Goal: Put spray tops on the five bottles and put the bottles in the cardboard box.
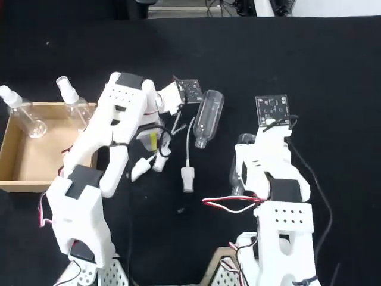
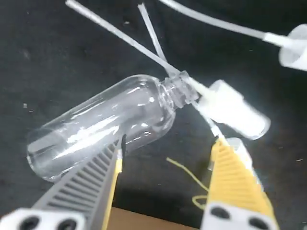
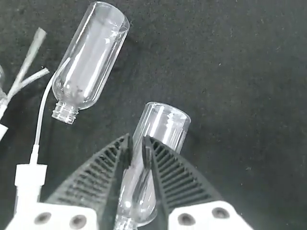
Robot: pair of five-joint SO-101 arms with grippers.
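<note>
High view: black cloth table (image 1: 333,59). Left gripper (image 2: 170,148) is spread wide; right gripper (image 3: 136,141) is shut above a clear plastic bottle (image 3: 160,124).

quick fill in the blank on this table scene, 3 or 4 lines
1. The right gripper is ____ above a clear plastic bottle.
2. The left gripper is ____, with a second clear bottle lying on the black table at its fingertips.
3. The brown cardboard box holds ____ clear capped bottles.
4. A loose white spray top with a long tube lies ____ the left arm and the right arm.

Missing words: shut; open; two; between
</note>
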